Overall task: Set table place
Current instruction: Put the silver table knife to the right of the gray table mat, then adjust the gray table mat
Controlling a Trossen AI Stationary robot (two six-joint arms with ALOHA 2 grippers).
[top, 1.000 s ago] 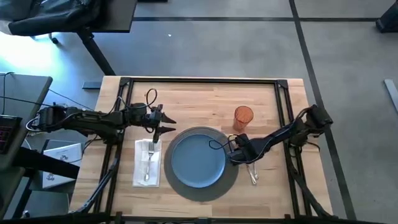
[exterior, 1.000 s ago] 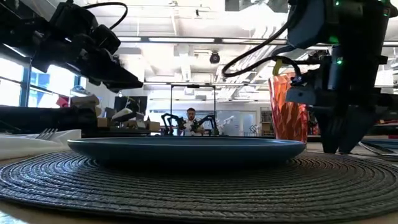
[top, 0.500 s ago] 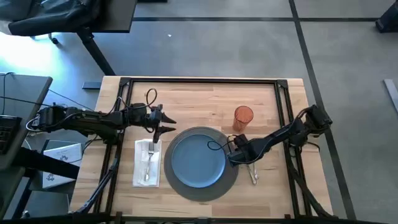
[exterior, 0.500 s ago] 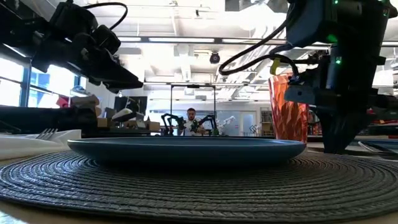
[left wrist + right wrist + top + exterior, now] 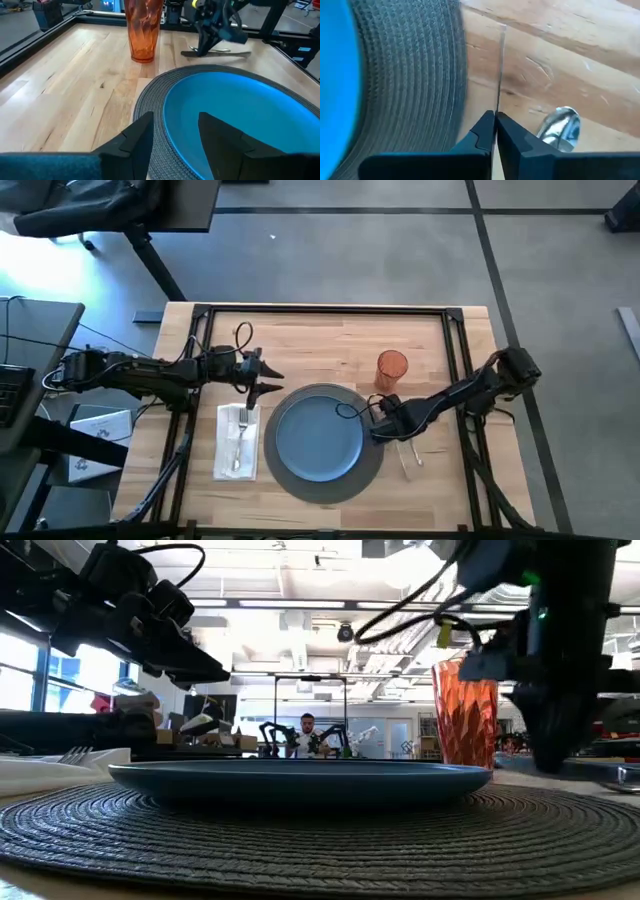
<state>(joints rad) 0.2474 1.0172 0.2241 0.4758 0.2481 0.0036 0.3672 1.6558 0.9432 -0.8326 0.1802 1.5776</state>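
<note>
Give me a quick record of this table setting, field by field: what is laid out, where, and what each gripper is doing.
mat: round dark grey woven placemat, on light wooden table
plate: smooth blue plate, on the placemat
cup: orange ribbed tumbler, beyond the plate
napkin: white napkin with fork, left of the plate
right gripper: shut on thin metal knife, beside spoon
left gripper: open, hovering

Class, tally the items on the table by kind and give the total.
Placemat: 1
Plate: 1
Cup: 1
Napkin: 1
Fork: 1
Knife, held by the right gripper: 1
Spoon: 1
Total: 7
</note>
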